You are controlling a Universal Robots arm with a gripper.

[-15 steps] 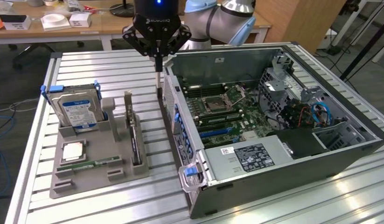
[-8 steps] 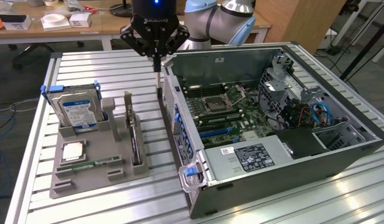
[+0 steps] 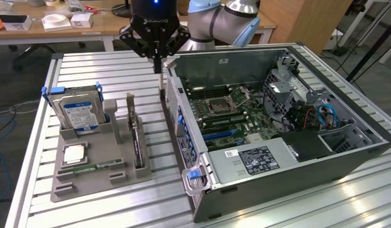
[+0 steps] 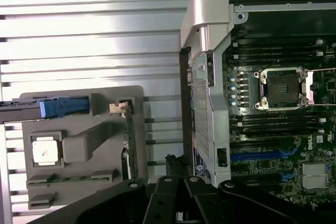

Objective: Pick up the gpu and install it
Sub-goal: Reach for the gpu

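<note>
Slatted metal worktop (image 3: 106, 66) under everything. The open tower case (image 3: 297, 185) lies on its side, one corner just beside the jaws on the exterior view's right of them, motherboard (image 3: 227, 114) facing up. The grey parts holder (image 3: 94, 183) sits toward the camera from the jaws, off to the exterior view's left. In it the hard drive (image 3: 81, 111) stands upright. The gpu (image 3: 138, 142) stands on its long edge in its slot, bracket end nearest the jaws, well apart from them and untouched. A small CPU (image 3: 75, 153) lies flat farther off. The jaws hang over the worktop, clenched on nothing.
</note>
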